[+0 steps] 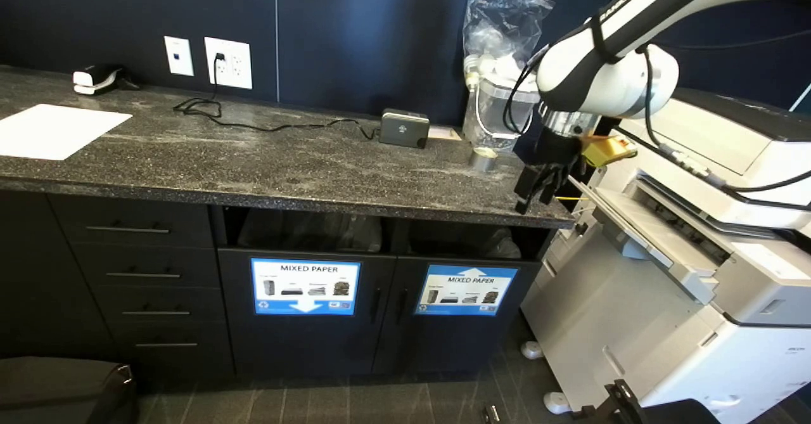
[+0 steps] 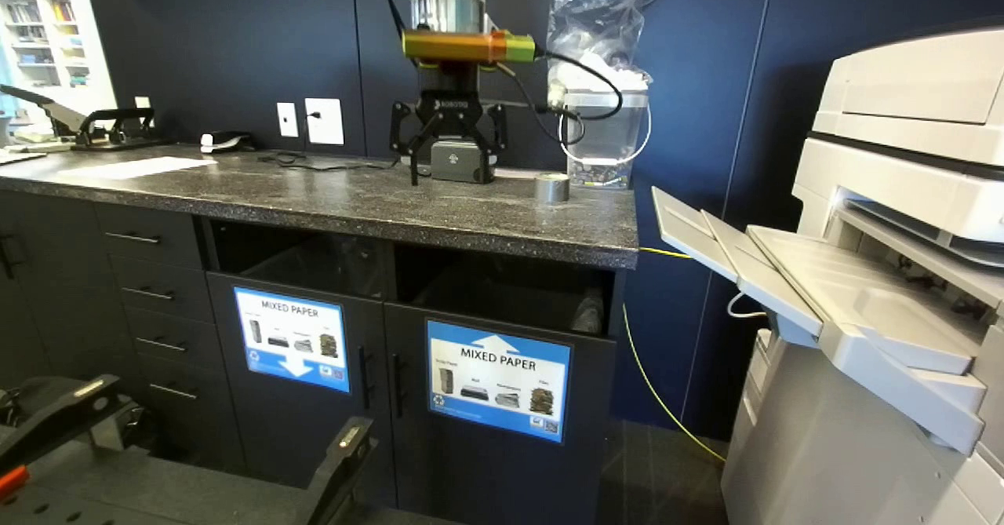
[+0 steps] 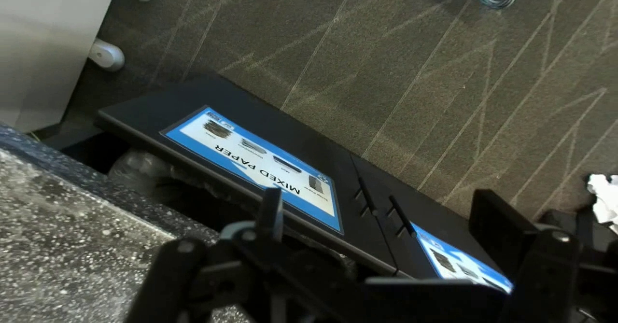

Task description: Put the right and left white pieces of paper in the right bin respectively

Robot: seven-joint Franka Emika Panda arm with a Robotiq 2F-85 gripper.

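Gripper (image 3: pixel 380 212), jaws wide apart, 1 white paper wad (image 3: pixel 605 200) beyond, outside their span.

On the countertop (image 2: pixel 353 195), a silver tape roll (image 2: pixel 552 190) sits near a bucket (image 2: pixel 604 136) (clear bag (image 2: pixel 592 19) on top).

In both exterior views, a silver tape roll (image 2: pixel 552 187) is lying on the speckled grey worktop (image 2: pixel 353 203), under which the black rectangular right bin (image 2: pixel 502 462) is sitting right of its black twin bin (image 2: pixel 298 423). A crumpled white paper wad (image 3: pixel 604 200) is lying rightmost in the wrist view.
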